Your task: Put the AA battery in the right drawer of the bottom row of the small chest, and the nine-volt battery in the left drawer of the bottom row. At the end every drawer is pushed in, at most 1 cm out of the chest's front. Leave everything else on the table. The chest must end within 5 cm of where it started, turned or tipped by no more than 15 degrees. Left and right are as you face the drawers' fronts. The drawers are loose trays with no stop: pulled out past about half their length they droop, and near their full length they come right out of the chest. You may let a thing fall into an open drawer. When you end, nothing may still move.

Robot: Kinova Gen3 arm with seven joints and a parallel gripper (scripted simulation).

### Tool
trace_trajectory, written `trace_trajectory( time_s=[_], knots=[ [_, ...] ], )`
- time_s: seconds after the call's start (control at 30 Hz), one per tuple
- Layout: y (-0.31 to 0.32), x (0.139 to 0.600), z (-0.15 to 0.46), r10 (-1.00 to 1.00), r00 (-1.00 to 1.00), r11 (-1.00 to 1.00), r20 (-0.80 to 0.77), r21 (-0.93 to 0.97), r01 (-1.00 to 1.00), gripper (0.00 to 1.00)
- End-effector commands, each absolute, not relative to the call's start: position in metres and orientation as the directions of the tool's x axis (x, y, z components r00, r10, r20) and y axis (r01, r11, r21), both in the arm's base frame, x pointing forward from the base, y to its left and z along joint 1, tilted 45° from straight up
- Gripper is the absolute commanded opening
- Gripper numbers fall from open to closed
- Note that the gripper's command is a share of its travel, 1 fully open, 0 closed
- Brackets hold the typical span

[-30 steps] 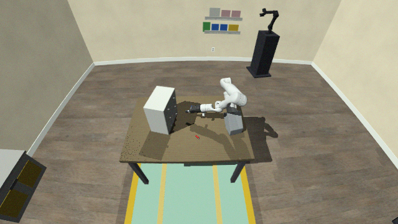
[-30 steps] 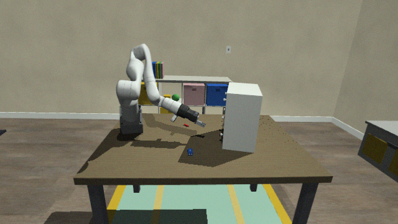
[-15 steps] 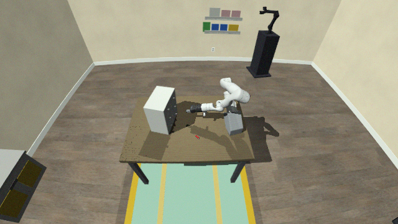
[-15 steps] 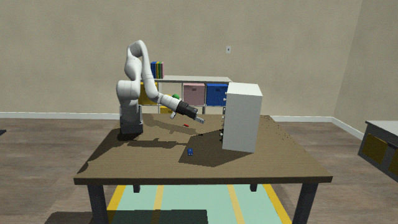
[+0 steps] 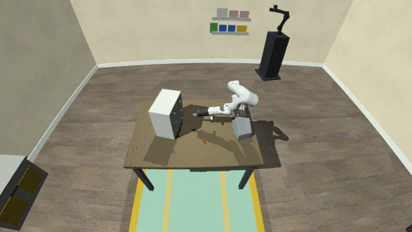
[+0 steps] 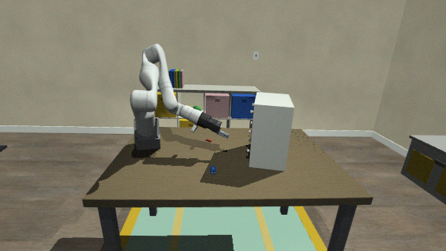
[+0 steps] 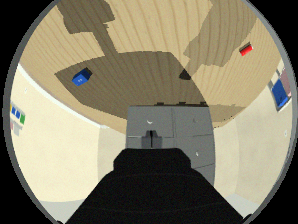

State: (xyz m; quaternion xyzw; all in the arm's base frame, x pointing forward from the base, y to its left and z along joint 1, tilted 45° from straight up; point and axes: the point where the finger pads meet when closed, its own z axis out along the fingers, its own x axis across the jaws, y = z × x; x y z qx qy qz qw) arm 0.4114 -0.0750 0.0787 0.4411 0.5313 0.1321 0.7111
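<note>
The white chest (image 5: 165, 103) (image 6: 271, 132) (image 7: 192, 145) stands upright, and its grey drawer fronts with small knobs face the robot. No drawer visibly stands out; exact gaps cannot be judged. The wrist view shows the fronts upside down, bottom row uppermost. My gripper (image 5: 194, 115) (image 6: 227, 136) (image 7: 151, 136) is shut and empty, in the air before the chest, apart from it. The red AA battery (image 5: 204, 142) (image 6: 208, 140) (image 7: 245, 49) lies on the table on the left side, facing the drawers. The blue nine-volt battery (image 6: 213, 170) (image 7: 81, 77) lies on the right side, in the chest's shadow; I cannot make it out in the top view.
The table (image 5: 193, 156) (image 6: 174, 185) carries the arm's base (image 5: 241, 127) (image 6: 147, 136) opposite the chest. Small dark marks show along the chest's lower front edge. Shelves with bins stand beyond the table in the exterior view.
</note>
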Motion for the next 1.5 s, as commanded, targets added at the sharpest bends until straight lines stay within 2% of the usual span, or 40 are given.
trace_trajectory(
  time_s=[0.0,1.47],
  knots=[
    [-0.073,0.411,0.079,0.660,0.401,0.570,-0.635,0.771,0.283,0.00],
    [-0.053,0.396,0.090,0.660,0.401,0.414,-0.635,0.753,0.511,0.00]
  ],
)
